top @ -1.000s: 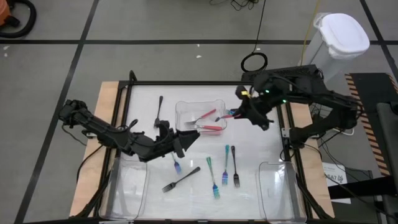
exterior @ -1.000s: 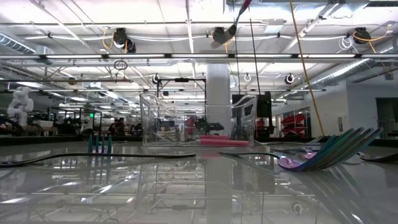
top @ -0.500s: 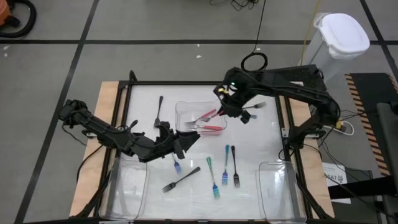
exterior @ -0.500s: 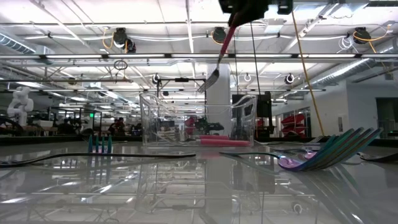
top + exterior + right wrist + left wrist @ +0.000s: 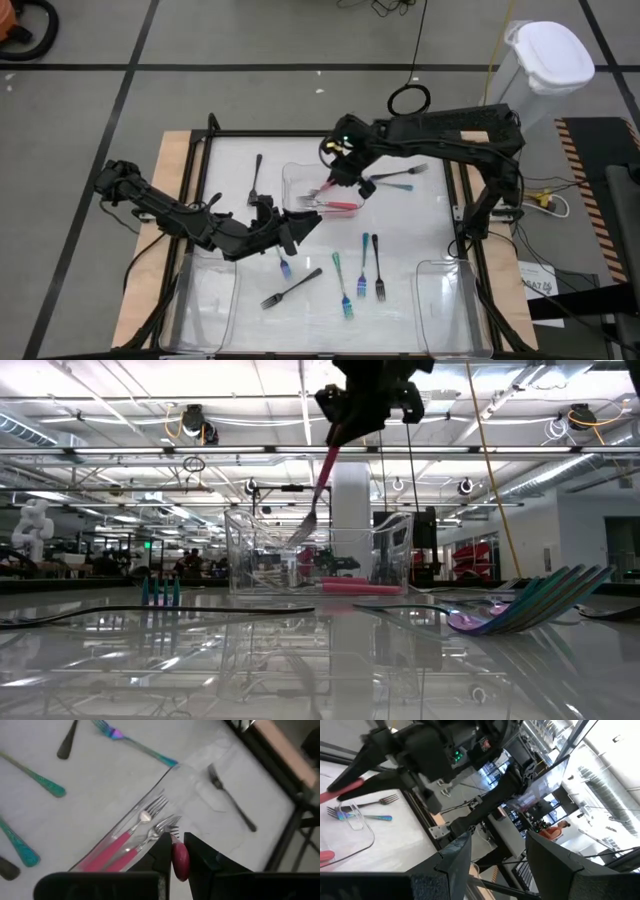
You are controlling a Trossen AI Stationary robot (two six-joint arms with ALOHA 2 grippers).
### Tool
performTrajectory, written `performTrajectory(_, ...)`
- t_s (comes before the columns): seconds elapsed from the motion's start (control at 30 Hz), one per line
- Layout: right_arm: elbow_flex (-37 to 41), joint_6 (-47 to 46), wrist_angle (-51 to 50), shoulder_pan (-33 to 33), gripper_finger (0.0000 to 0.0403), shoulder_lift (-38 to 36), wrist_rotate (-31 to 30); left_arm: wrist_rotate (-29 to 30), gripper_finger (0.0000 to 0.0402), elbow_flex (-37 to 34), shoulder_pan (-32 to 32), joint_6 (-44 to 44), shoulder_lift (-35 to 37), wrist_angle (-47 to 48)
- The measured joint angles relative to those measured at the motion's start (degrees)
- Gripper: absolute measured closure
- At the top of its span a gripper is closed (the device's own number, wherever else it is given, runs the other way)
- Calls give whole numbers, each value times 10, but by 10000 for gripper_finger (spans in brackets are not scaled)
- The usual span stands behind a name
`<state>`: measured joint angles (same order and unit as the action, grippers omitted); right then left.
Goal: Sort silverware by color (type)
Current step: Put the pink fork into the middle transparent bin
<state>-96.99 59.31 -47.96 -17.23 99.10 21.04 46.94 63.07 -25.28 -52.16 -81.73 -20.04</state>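
The right gripper [image 5: 338, 176] hangs over the clear tray [image 5: 292, 176] at the middle of the table [image 5: 430, 225], its jaws clenched on the handle end of a pink-handled fork [image 5: 322, 486]. In the low view that fork slants down from the gripper with its tines lowest, below the tray's rim. The right wrist view shows the pink handle tip pinched between the two dark fingers [image 5: 200, 854], with two more pink-handled forks [image 5: 125, 840] lying side by side inside the tray directly below.

The left gripper [image 5: 292, 228] hangs high near the table's middle, just beside the near left corner of the tray. Its fingers [image 5: 455, 862] stand parted with nothing between them. A small blue-handled utensil [image 5: 284, 266] lies on the table below it.

Nearer the front edge, a dark grey fork [image 5: 290, 288] lies at an angle, and to its right three slim utensils lie roughly parallel: two teal-handled forks [image 5: 343, 287] and one darker fork [image 5: 379, 268]. Another dark grey fork [image 5: 257, 176] lies to the left of the tray near the far edge. To the right of the tray rest a grey fork [image 5: 400, 173] and a blue-handled one [image 5: 385, 186], close together. Two more clear trays [image 5: 446, 305] stand at the front corners.
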Motion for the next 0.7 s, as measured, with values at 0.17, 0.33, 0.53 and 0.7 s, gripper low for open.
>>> performTrajectory(0.17, 0, 11, 22, 1, 374, 19, -2, 0, 215, 0, 0, 0, 0, 0)
performTrajectory(0.33, 0, 13, 70, 0, 374, 26, -27, 0, 215, 0, 0, 0, 0, 0)
performTrajectory(0.53, 0, 12, 77, 0, 374, 40, -30, 0, 215, 0, 0, 5, 0, 0)
performTrajectory(0.7, 0, 13, 65, 0, 374, 53, -30, 0, 215, 0, 0, 5, 0, 6)
